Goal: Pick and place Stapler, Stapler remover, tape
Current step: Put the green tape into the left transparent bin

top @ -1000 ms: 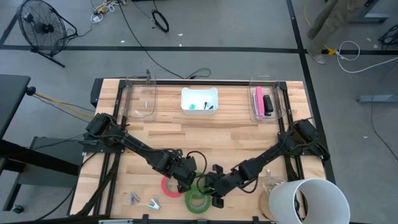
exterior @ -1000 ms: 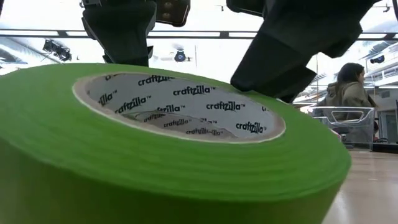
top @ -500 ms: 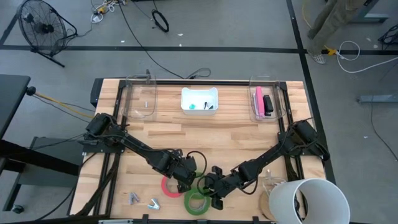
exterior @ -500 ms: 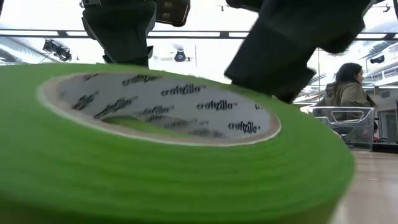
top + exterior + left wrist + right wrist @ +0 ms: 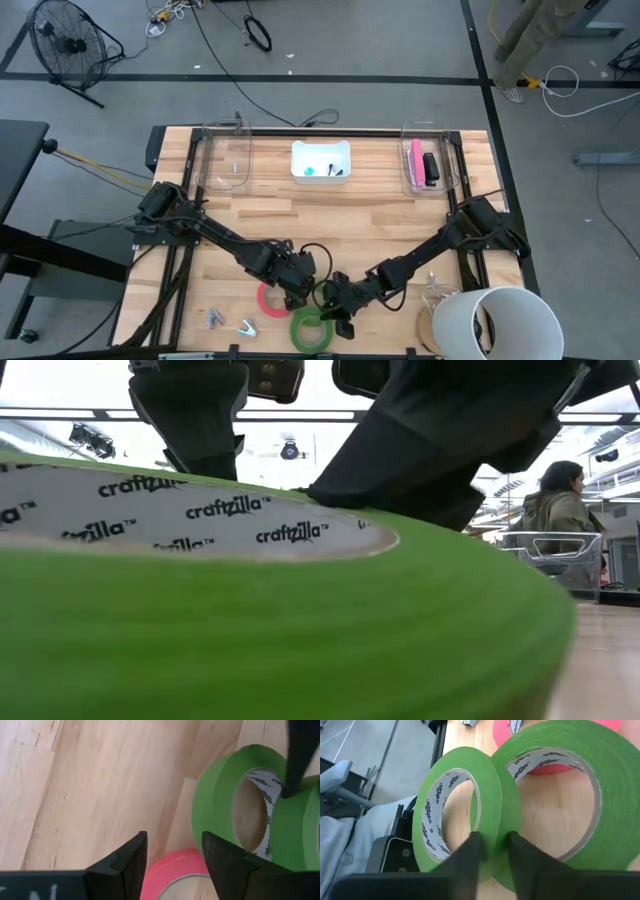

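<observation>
Red-pink tape point(image 5: 175, 872) half behind left end effector point(image 5: 172, 857) fingers, green roll point(image 5: 300, 620) cropped by low view.

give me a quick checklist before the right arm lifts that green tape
1. Right gripper on a green tape roll: ok, a finger on each side of its wall.
2. Grip fully shut: cannot tell, the fingers look blurred.
3. Second green roll clear of the gripped one: not ok, the two overlap.
4. Red-pink roll out of the way: ok, lying beside the green rolls.
5. Left gripper clear: not ok, open, hovering close over the rolls.
6. Clear bin at the table's far right has room: ok.
</observation>
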